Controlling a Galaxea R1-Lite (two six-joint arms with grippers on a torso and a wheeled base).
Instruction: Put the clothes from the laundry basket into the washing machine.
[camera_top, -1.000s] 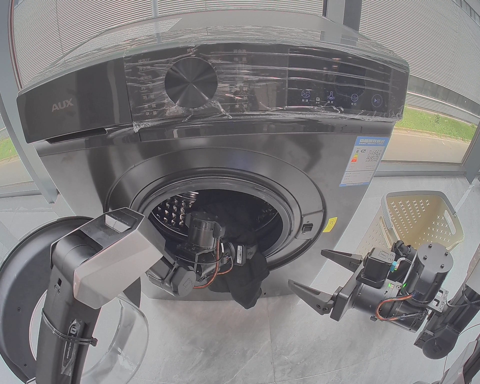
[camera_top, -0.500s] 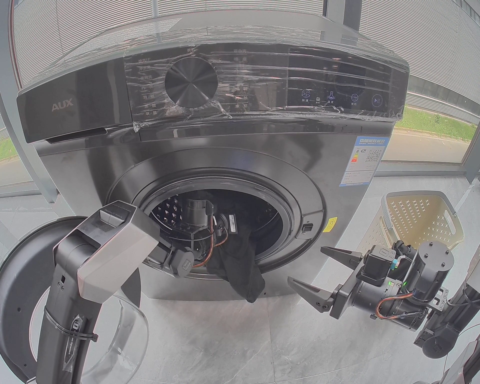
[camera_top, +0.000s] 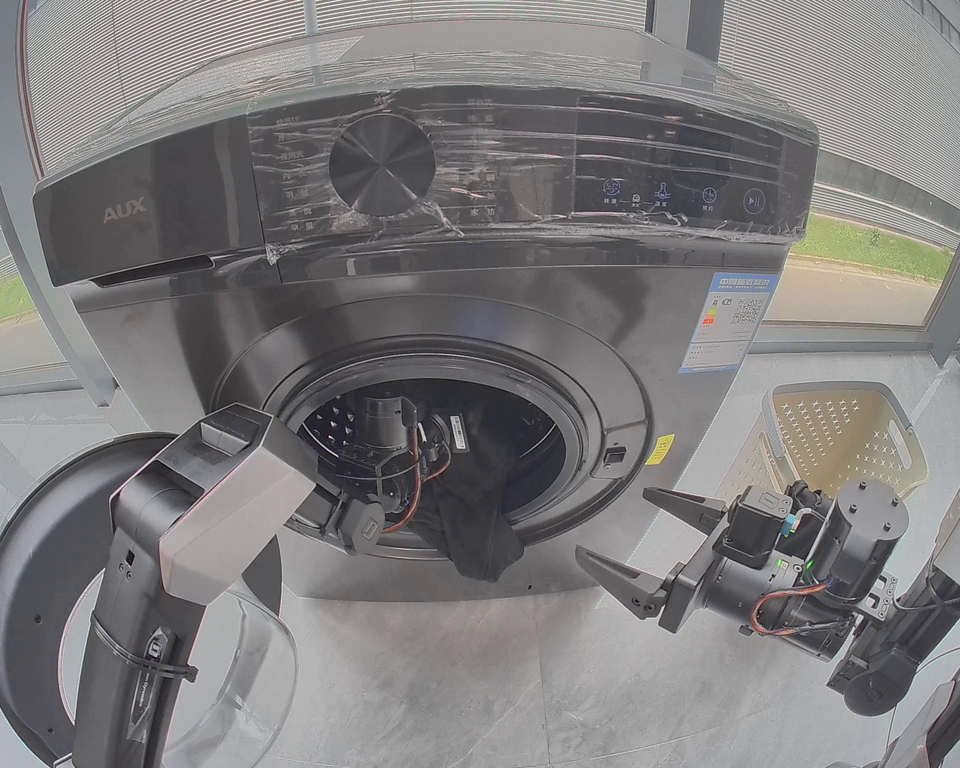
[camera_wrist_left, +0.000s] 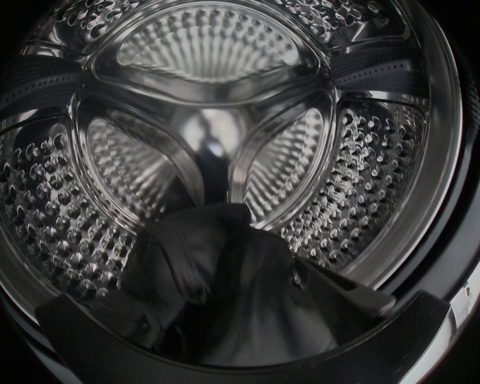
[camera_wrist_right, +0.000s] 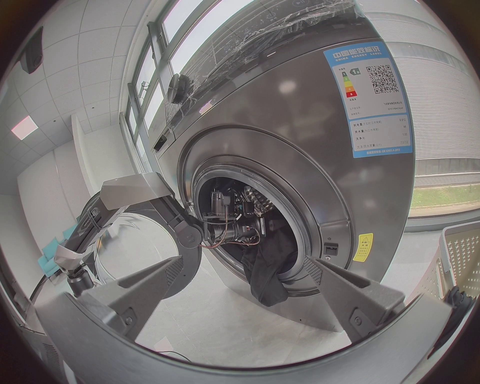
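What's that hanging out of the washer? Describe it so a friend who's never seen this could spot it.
Start at the big grey washing machine and its round door opening. A black garment drapes over the opening's lower rim, part inside the drum, part hanging down the front. It is the only soft, dark cloth among shiny metal.

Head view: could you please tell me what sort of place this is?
Likely a laundry area: a front-loading washing machine, a laundry basket beside it on a tiled floor, large windows behind.
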